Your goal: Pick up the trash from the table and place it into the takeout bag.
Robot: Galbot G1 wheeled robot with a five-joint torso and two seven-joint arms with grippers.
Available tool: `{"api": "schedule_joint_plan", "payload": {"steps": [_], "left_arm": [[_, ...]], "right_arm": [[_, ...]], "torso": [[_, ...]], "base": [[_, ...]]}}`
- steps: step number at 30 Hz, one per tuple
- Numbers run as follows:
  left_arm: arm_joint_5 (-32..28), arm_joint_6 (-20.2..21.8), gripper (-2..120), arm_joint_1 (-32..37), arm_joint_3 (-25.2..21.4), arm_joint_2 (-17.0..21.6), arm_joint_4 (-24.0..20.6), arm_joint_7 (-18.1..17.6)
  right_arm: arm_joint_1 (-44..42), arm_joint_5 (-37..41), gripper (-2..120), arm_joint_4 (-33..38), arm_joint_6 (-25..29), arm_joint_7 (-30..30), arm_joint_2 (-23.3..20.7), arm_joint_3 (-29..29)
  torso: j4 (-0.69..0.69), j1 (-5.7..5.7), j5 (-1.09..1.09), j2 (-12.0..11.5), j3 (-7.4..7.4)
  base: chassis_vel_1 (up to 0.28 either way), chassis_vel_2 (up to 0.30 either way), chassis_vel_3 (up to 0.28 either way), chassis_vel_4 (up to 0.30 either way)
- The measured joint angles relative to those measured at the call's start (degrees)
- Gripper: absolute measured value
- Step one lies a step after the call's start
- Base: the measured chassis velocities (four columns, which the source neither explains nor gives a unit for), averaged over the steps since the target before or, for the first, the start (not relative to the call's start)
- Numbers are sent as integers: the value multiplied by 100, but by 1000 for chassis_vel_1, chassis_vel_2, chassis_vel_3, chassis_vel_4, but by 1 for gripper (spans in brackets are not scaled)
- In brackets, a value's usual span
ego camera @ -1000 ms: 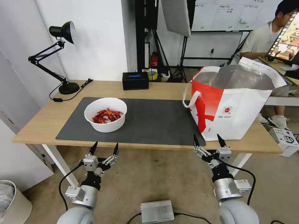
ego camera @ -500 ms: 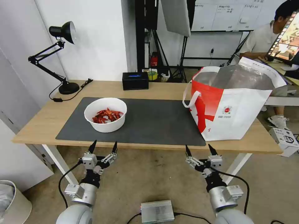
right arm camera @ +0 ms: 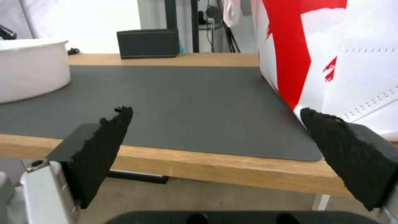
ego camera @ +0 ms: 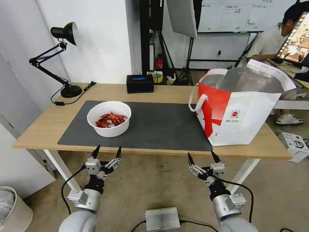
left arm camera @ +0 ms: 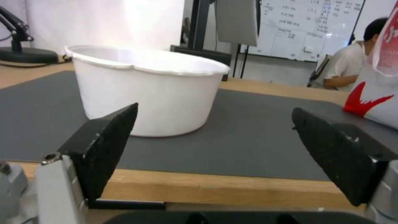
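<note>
From the head view, the left tool (ego camera: 107,152) hangs in front of the desk (ego camera: 38,129) edge with its fingers spread and empty. The white bowl (ego camera: 109,119) of red shells sits straight ahead of it, on the dark mat (ego camera: 161,125), so this arm looks far the nearer one. The right tool (ego camera: 200,158), likewise spread and empty, is also in front of the edge; the takeout bag (ego camera: 244,112) stands ahead of it and off to its outer side, mouth open upward. A black lamp (ego camera: 62,58) and a small black box (ego camera: 139,83) stand well beyond the bowl, out of the way.

In the left wrist view the bowl (left arm camera: 145,90) lies just beyond the desk lip, slightly toward one finger, not centred in the gap. I judge the lip itself is no obstacle: the tool is already above it.

In the right wrist view bare mat (right arm camera: 174,102) lies ahead, the bag (right arm camera: 331,62) close by one finger, the bowl (right arm camera: 29,68) well off past the other.
</note>
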Motion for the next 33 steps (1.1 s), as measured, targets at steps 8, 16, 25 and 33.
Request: {"api": "schedule_joint_plan", "payload": {"steps": [8,16,25,33], "left_arm": [[-208,369,100,-312,42,159,-66,-118],[-613,894,100,-938,-110,475,-104,-260],[-1073,1427,100,-1816,-206,1176,159,-350],[-1587,1948,100,-2868,70,1990,777,-430]], "right_arm": [[2,-1,100,-2,3,-2,-3,2],[5,0,100,-2,6,-2,-5,5],[6,2,100,-3,6,-2,-6,6],[7,3,100,-2,7,-1,-6,7]], "torso": [[0,0,-1,0,0],[0,0,-1,0,0],[-1,0,-1,0,0],[0,0,-1,0,1]], "base": [[0,0,0,0],[0,0,0,0],[0,0,0,0],[0,0,0,0]]}}
